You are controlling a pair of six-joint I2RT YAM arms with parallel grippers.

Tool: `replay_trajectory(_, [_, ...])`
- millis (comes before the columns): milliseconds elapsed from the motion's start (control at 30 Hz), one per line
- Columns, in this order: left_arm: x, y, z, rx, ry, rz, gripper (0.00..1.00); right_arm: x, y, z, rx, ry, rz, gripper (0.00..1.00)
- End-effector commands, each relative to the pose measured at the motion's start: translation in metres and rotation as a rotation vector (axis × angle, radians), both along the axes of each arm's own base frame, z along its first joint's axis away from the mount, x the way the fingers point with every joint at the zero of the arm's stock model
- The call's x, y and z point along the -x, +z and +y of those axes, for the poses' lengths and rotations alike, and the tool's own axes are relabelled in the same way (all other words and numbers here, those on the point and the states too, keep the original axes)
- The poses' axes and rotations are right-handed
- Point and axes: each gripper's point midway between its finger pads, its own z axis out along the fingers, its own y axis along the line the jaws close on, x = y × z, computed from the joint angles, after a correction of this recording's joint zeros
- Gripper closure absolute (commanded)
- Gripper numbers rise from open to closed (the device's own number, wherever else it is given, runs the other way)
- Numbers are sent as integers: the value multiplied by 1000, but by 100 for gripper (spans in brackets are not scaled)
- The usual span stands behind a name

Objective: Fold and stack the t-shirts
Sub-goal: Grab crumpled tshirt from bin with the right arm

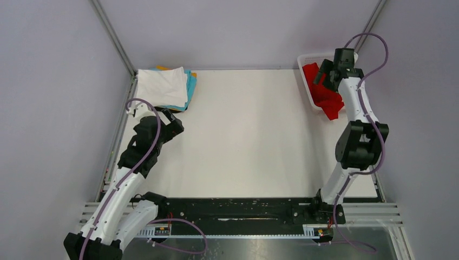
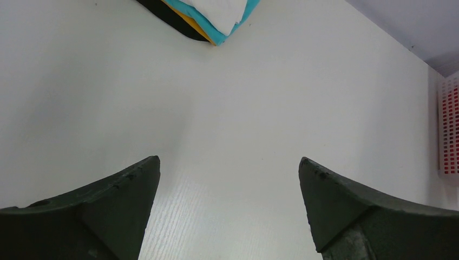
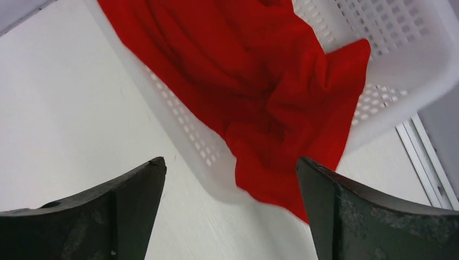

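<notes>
A bright red t-shirt (image 1: 323, 93) lies crumpled in the white mesh basket (image 1: 306, 58) at the far right and hangs over its near corner. In the right wrist view the red shirt (image 3: 260, 81) drapes over the basket's rim (image 3: 400, 65). My right gripper (image 1: 326, 73) (image 3: 230, 162) is open and empty, hovering above that shirt. A stack of folded t-shirts (image 1: 164, 86), white on top of cyan, orange and dark, sits at the far left corner. The stack's corner also shows in the left wrist view (image 2: 216, 16). My left gripper (image 1: 176, 123) (image 2: 230, 160) is open and empty, just in front of the stack.
Metal frame posts and grey walls bound the white table (image 1: 249, 135) on the left, back and right. A black rail (image 1: 238, 208) runs along the near edge between the arm bases. The basket's mesh side (image 2: 449, 130) shows at the right edge of the left wrist view.
</notes>
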Motion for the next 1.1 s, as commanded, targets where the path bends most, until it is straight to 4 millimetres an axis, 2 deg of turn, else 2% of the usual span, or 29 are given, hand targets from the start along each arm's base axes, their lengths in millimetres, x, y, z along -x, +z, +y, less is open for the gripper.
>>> replay_trajectory(0, [-14, 26, 3, -9, 23, -80, 1, -37, -8, -3, -18, 39, 15, 2])
replay_trajectory(167, [-17, 24, 4, -23, 34, -62, 1, -91, -33, -22, -88, 1, 19, 3])
replay_trajectory(300, [-20, 22, 4, -17, 42, -57, 1, -117, -52, -14, -159, 45, 32, 9])
replay_trajectory(500, [-21, 23, 4, -20, 48, -49, 1, -128, -91, -13, -191, 15, 59, 13])
replay_trajectory(567, [-21, 22, 5, -22, 51, -46, 1, -128, -102, -7, -226, 35, 74, 17])
replay_trajectory(633, [-21, 21, 5, -19, 56, -44, 1, -128, -111, -4, -243, 36, 87, 26])
replay_trajectory(700, [-21, 20, 5, -16, 55, -42, 1, -130, -111, -1, -258, 40, 80, 42])
replay_trajectory(800, [-19, 21, 5, -18, 54, -40, 1, -138, -95, 2, -273, 54, 31, 81])
replay_trajectory(867, [-18, 24, 3, -15, 38, -46, 1, -145, -69, 0, -266, 53, -32, 96])
replay_trajectory(900, [-17, 25, 2, -9, 29, -52, 1, -149, -52, -1, -259, 56, -70, 100])
replay_trajectory(1067, [-11, 30, 2, 3, 24, -82, 1, -153, 50, -5, -199, 81, -300, 100])
